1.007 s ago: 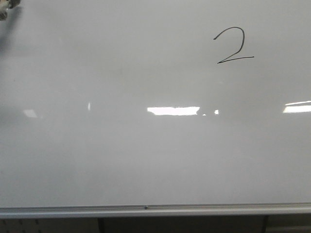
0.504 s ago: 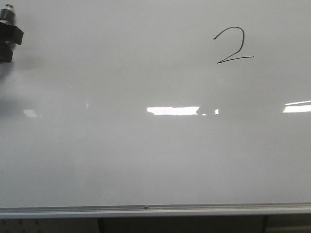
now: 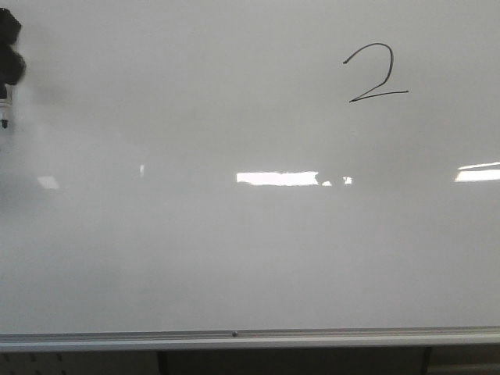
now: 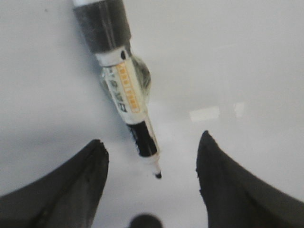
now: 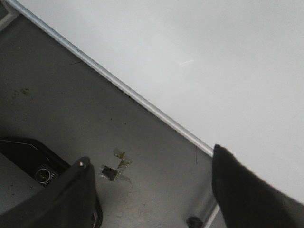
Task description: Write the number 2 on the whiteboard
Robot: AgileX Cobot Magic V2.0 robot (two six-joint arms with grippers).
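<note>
The whiteboard fills the front view, with its silver rail along the lower edge. The number 2 is drawn in thin black line at the upper right. My left gripper shows only as dark parts at the far left edge, with a marker tip below them. In the left wrist view the left gripper is open. A white-and-black marker points its tip between the fingers, and neither finger touches it. My right gripper is open and empty, off the board's corner.
In the right wrist view the board and its rail run diagonally above grey floor with tape scraps. A black device sits beside the right gripper. Bright light reflections lie across the board.
At the left edge of the front view, the left gripper's dark parts have shifted slightly upward, and the marker tip now shows below them. The number 2 is unchanged.
</note>
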